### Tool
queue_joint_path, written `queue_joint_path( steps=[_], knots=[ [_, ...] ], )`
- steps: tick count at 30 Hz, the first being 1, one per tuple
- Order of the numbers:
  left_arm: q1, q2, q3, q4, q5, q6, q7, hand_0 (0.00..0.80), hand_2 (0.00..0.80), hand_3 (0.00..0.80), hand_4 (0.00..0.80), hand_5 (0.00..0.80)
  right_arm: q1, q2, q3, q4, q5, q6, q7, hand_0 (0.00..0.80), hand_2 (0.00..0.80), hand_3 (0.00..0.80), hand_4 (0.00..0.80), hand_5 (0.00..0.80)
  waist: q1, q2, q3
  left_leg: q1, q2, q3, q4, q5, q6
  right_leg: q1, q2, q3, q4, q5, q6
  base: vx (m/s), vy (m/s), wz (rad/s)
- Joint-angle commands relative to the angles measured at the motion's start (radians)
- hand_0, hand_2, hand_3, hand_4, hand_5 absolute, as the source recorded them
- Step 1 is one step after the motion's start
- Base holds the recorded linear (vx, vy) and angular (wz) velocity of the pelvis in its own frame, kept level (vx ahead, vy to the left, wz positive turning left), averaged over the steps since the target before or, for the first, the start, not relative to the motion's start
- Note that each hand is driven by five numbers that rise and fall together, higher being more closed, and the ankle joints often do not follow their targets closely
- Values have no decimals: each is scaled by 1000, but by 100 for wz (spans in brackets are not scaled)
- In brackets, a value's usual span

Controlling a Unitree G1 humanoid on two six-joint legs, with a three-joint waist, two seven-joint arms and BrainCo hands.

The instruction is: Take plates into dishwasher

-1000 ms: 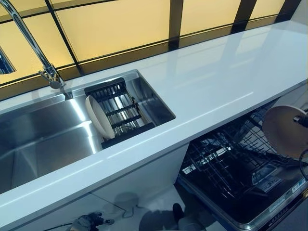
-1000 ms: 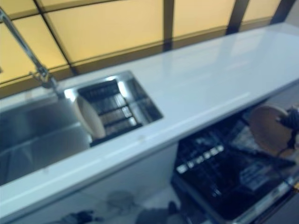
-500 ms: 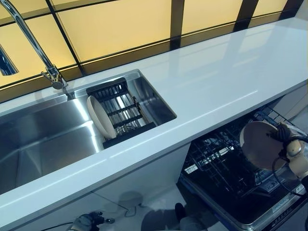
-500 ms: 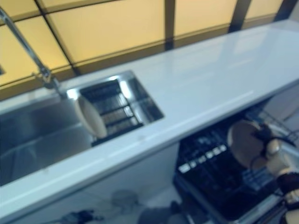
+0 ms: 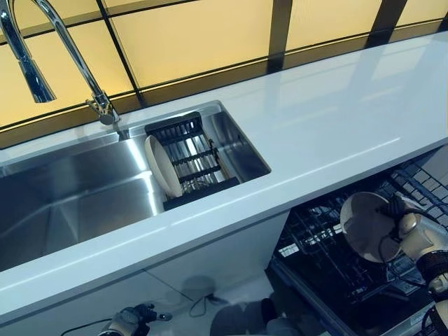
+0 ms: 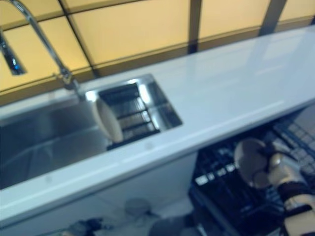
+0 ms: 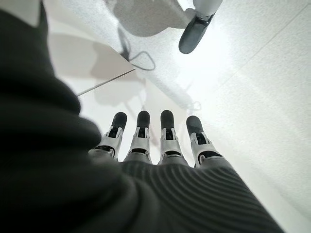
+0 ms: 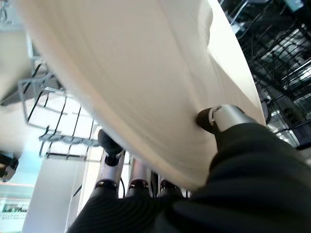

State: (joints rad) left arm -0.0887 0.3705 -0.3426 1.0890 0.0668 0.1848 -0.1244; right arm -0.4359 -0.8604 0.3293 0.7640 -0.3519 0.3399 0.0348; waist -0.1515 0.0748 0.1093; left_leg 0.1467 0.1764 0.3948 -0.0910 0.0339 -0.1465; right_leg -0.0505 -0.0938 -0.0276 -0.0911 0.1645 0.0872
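My right hand (image 5: 414, 231) is shut on a cream plate (image 5: 365, 225), thumb on one face and fingers on the other, as the right wrist view shows on the plate (image 8: 141, 82). It holds the plate on edge over the open dishwasher's black wire rack (image 5: 329, 259), below the counter at the lower right. A second cream plate (image 5: 162, 166) stands on edge in the black drying rack (image 5: 192, 162) inside the steel sink (image 5: 70, 203). My left hand (image 5: 127, 320) hangs low by the floor at the bottom left, fingers (image 7: 141, 136) straight and holding nothing.
The white counter (image 5: 329, 119) runs across the view, its front edge just above the dishwasher opening. A curved chrome faucet (image 5: 66, 49) rises behind the sink. The dishwasher door (image 5: 420, 318) lies open at the lower right.
My right hand has carried the plate left and down, from beside the counter edge to over the dishwasher rack. The camera has shifted, so the sink and faucet sit further right.
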Motion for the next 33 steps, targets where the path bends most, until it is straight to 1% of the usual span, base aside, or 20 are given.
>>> queue_joint_path(
  steps=[1, 8, 18, 33],
  knots=[
    [-64, 36, -42, 34, 58, -1, 0, 0, 0, 0, 0, 0, -163, 28, 51, 86, -29, 9, -39, 800, 800, 800, 800, 800, 20, -43, 14, 25, -4, -59, 4, -32, 27, 39, -42, -53, 4, -60, 67, -25, -16, 13],
    [-71, 29, -49, 29, 65, -2, -2, 0, 0, 0, 0, 0, -170, 63, 62, 144, -19, 24, -31, 800, 800, 800, 800, 800, 34, -33, 18, 21, -5, -67, 4, -28, 25, 45, -46, -67, 4, -62, 67, -7, -6, 4],
    [-101, 11, -65, 24, 53, 9, -5, 0, 0, 0, 0, 0, -174, 139, 84, 218, -19, 31, -34, 800, 800, 800, 800, 800, 43, -20, 25, 18, -5, -74, 4, -23, 26, 46, -51, -72, 4, -62, 66, 0, 0, 0],
    [-123, -3, -73, 23, 50, 28, -8, 0, 0, 0, 0, 0, -169, 172, 100, 252, -39, 30, -11, 800, 800, 800, 800, 800, 46, -13, 33, 12, -8, -79, 4, -20, 26, 47, -56, -74, 4, -62, 67, 0, 0, 0]
  ],
)
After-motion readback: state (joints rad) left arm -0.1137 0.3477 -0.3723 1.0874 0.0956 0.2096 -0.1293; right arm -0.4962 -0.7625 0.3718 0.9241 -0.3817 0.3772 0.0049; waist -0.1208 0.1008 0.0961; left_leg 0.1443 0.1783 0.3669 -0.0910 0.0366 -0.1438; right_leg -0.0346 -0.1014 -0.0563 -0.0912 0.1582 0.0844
